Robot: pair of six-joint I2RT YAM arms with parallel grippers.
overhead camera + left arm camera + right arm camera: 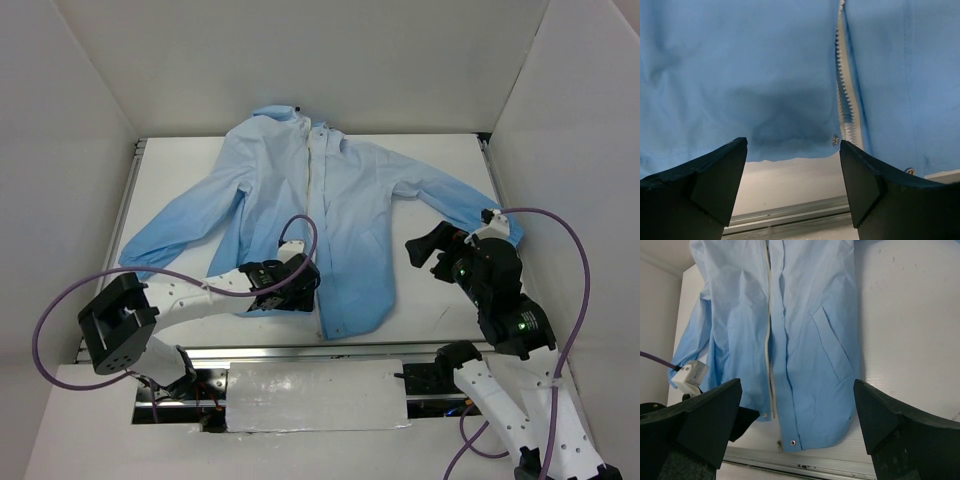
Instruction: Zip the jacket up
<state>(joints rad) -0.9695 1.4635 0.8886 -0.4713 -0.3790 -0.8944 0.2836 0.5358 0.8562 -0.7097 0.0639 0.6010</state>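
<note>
Jacket (330, 200) flat on table (200, 165), zipper (845, 100) apparently undone, left fingers (705, 185) spread over the hem, right fingers (705, 415) spread nearby

The left arm (190, 293) is showing white shells and a black boxy joint (118, 322); a purple cable (314, 238) is trailing along it; the right arm (520, 415) is showing white below and black above, a green light (520, 325) glowing on it; a second purple cable (540, 211) is looping beside it; the left gripper (792, 141) and right gripper (797, 382) are showing matte black, wedge-shaped fingers.
</note>
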